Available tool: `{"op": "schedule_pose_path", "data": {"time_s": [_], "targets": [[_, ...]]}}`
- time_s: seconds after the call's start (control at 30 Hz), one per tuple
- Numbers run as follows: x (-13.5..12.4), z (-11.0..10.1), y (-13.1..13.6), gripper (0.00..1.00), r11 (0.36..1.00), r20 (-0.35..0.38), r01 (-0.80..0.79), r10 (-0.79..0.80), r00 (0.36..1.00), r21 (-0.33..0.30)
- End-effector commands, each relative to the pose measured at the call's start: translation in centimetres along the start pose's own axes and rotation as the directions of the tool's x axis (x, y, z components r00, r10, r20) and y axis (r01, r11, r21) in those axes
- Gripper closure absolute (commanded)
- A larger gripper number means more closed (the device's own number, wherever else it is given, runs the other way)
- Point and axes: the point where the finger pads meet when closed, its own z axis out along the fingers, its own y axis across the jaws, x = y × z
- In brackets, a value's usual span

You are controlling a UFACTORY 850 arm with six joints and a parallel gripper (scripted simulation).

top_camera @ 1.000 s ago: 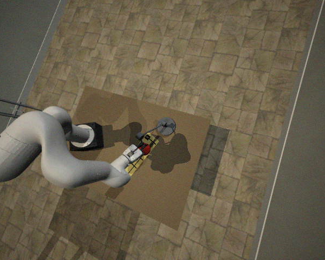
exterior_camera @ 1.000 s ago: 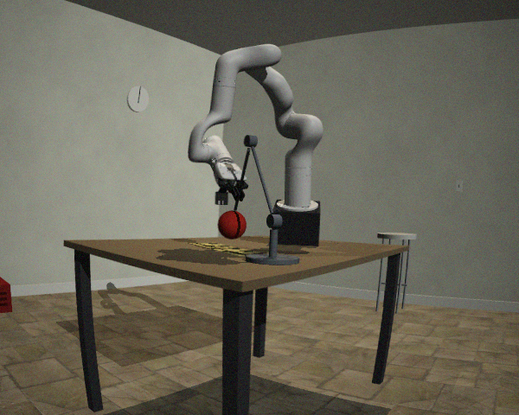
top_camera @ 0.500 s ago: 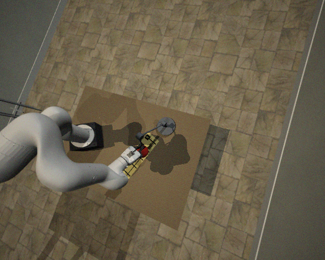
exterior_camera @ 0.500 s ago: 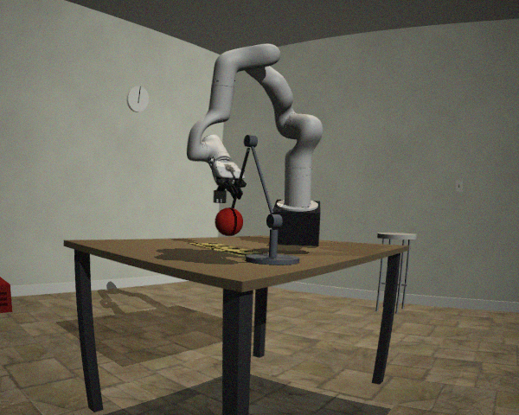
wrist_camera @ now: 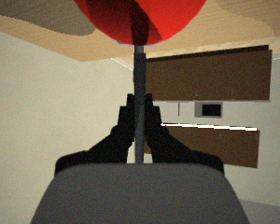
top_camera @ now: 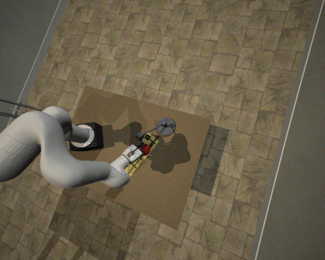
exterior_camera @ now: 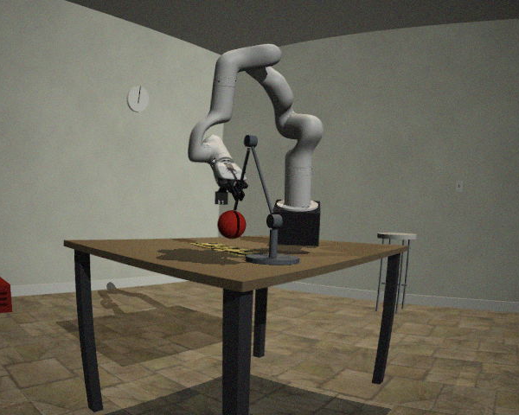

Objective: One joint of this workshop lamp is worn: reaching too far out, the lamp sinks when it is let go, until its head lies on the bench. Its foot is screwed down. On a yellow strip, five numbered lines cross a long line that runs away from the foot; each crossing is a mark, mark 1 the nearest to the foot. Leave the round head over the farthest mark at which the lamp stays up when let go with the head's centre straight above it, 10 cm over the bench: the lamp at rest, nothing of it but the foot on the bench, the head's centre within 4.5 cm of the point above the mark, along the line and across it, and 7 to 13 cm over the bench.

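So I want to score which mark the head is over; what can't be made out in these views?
- Top view: the yellow strip is largely covered by the wrist and the red head; the numbers are too small to read.
- Exterior view: the strip lies edge-on, its lines merged.
- Wrist view: the head is cut off by the top edge; the tool is shut on the lamp rod; no marks show.
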Motion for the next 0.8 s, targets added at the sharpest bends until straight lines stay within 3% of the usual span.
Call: {"op": "schedule_pose_path", "data": {"time_s": [0.0, 0.5, 0.77], "targets": [[-0.2, 0.3, 0.0, 1.0, 1.0, 0.001, 0.001, -0.001, 1.0, 0.001], [0.4, -1.5, 0.0, 1.0, 1.0, 0.001, 0.001, -0.001, 1.0, 0.001], [0.2, -0.8, -0.1, 1.0, 1.0, 0.001, 0.001, -0.001, 1.0, 0.001]]}}
